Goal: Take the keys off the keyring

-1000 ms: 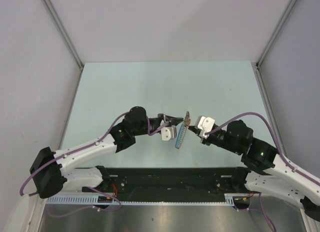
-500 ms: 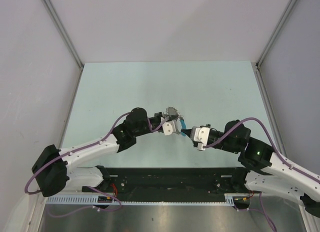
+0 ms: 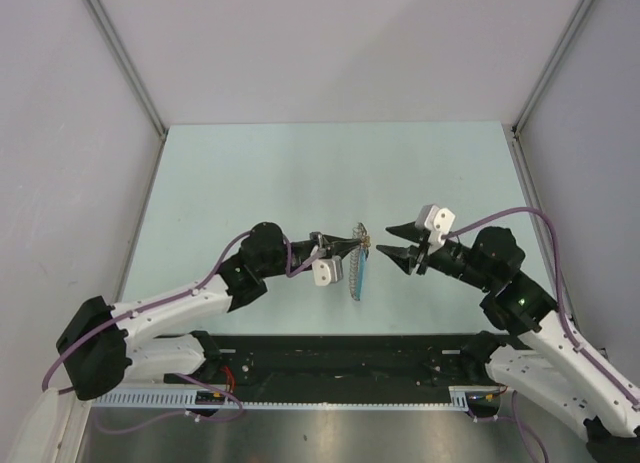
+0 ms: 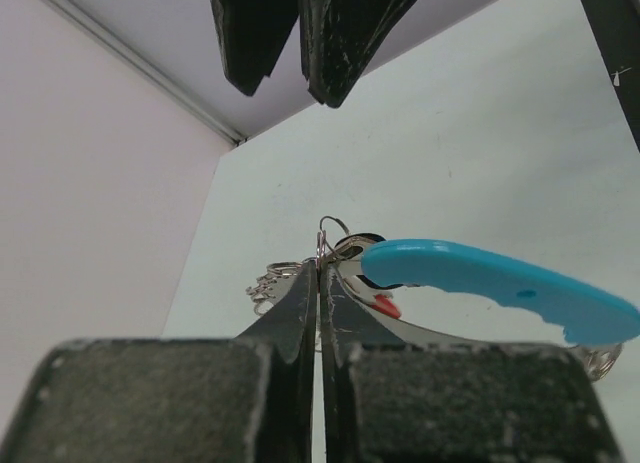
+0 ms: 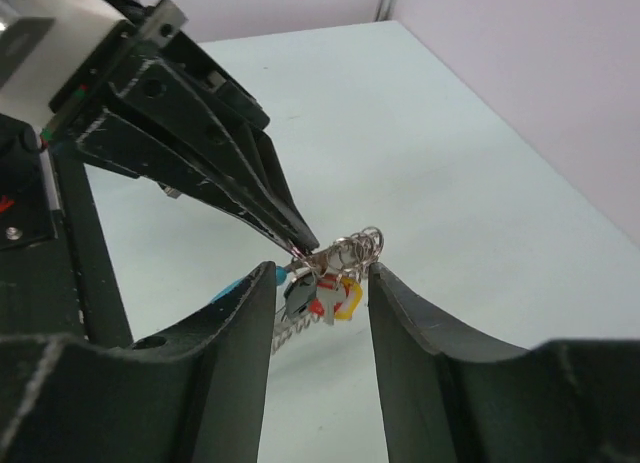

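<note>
Top external camera sits high behind the arm bases, looking down on the whole pale green table top (image 3: 250, 173); wrist cameras sight close along the black left gripper (image 4: 320, 268) and black right gripper (image 5: 322, 271), facing each other, all three views sharing the small silvery-brown metal keys (image 3: 364, 241) on the thin wire keyring (image 4: 333, 228) mid-table.

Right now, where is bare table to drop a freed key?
The far table up to the back wall is bare, also the strip by the left wall. Crowded in the middle: left gripper, keys, blue strap, right gripper.
</note>
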`<state>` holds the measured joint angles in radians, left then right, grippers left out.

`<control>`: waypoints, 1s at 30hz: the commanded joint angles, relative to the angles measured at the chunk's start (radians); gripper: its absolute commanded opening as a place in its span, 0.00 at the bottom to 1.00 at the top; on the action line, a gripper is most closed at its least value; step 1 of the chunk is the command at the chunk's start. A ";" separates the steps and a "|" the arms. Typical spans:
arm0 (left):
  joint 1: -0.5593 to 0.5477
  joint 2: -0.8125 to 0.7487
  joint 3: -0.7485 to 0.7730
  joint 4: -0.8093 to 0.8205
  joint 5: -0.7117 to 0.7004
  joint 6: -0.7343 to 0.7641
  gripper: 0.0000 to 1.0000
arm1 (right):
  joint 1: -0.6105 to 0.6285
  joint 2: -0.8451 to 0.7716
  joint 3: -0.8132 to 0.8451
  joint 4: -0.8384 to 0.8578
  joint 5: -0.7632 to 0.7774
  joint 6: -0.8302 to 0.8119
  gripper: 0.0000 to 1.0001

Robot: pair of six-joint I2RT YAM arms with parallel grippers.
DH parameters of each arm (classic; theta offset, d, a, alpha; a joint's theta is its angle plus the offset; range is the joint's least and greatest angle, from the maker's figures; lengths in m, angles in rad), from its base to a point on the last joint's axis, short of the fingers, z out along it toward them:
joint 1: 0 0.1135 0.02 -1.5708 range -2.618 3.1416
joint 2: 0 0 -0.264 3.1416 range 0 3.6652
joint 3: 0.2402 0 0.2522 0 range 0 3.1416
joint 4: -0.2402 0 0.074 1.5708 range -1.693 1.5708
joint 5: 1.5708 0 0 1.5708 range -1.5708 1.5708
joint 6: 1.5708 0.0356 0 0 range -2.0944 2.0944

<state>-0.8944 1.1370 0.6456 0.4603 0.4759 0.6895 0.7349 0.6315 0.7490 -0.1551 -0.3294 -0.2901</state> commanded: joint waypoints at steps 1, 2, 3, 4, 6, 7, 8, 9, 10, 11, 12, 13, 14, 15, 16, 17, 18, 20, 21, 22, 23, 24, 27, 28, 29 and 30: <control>-0.003 -0.051 0.008 0.077 0.044 0.030 0.00 | -0.155 0.028 0.001 0.094 -0.285 0.262 0.47; -0.003 -0.059 0.008 0.075 0.047 0.030 0.00 | -0.182 0.034 0.000 0.110 -0.321 0.310 0.48; -0.003 -0.062 0.008 0.074 0.047 0.030 0.00 | -0.236 0.043 0.000 0.135 -0.359 0.345 0.48; -0.003 -0.065 0.009 0.074 0.050 0.030 0.00 | -0.258 0.063 0.001 0.146 -0.434 0.418 0.48; -0.003 -0.069 0.011 0.072 0.053 0.028 0.00 | -0.319 0.092 -0.003 0.202 -0.505 0.478 0.48; -0.003 -0.071 0.015 0.066 0.058 0.027 0.00 | -0.336 0.106 -0.013 0.225 -0.579 0.543 0.47; -0.003 -0.071 0.019 0.063 0.070 0.027 0.00 | -0.351 0.137 -0.020 0.258 -0.618 0.569 0.47; -0.003 -0.069 0.022 0.060 0.072 0.025 0.00 | -0.368 0.148 -0.026 0.319 -0.669 0.595 0.46; -0.003 -0.069 0.025 0.060 0.076 0.024 0.00 | -0.371 0.158 -0.036 0.342 -0.687 0.611 0.45; -0.003 -0.071 0.023 0.063 0.079 0.021 0.00 | -0.371 0.165 -0.042 0.377 -0.706 0.602 0.45; -0.003 -0.072 0.023 0.064 0.081 0.016 0.00 | -0.373 0.162 -0.049 0.390 -0.736 0.585 0.45; -0.003 -0.075 0.025 0.064 0.082 0.015 0.00 | -0.371 0.155 -0.068 0.399 -0.740 0.569 0.45; -0.003 -0.079 0.025 0.064 0.084 0.016 0.00 | -0.371 0.131 -0.079 0.402 -0.737 0.516 0.45; -0.003 -0.082 0.025 0.063 0.086 0.015 0.00 | -0.370 0.117 -0.091 0.397 -0.714 0.484 0.45; -0.003 -0.085 0.025 0.060 0.086 0.016 0.00 | -0.370 0.102 -0.115 0.393 -0.706 0.438 0.45; -0.003 -0.086 0.025 0.060 0.087 0.016 0.00 | -0.368 0.085 -0.134 0.403 -0.692 0.386 0.46; -0.003 -0.085 0.025 0.060 0.087 0.016 0.00 | -0.370 0.058 -0.151 0.422 -0.671 0.376 0.45; -0.003 -0.086 0.026 0.060 0.090 0.016 0.00 | -0.371 0.042 -0.190 0.474 -0.671 0.367 0.46; -0.003 -0.088 0.028 0.060 0.095 0.016 0.00 | -0.371 0.048 -0.197 0.483 -0.666 0.362 0.46; -0.003 -0.086 0.029 0.061 0.093 0.016 0.00 | -0.370 0.057 -0.200 0.488 -0.666 0.356 0.45; -0.003 -0.085 0.029 0.061 0.096 0.016 0.00 | -0.368 0.065 -0.201 0.499 -0.671 0.358 0.46; -0.003 -0.086 0.029 0.063 0.099 0.015 0.00 | -0.368 0.088 -0.201 0.511 -0.689 0.365 0.46; -0.003 -0.082 0.031 0.067 0.099 0.015 0.00 | -0.367 0.109 -0.201 0.568 -0.708 0.393 0.46; -0.003 -0.083 0.031 0.067 0.101 0.015 0.00 | -0.364 0.118 -0.201 0.580 -0.711 0.393 0.46; -0.003 -0.083 0.031 0.067 0.101 0.015 0.00 | -0.361 0.122 -0.203 0.594 -0.711 0.391 0.47; -0.003 -0.085 0.032 0.067 0.099 0.016 0.00 | -0.358 0.126 -0.201 0.598 -0.711 0.390 0.47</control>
<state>-0.8948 1.0817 0.6453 0.4583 0.5545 0.6979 0.3691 0.7494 0.5480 0.3317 -1.0145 0.1040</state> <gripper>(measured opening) 0.005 0.462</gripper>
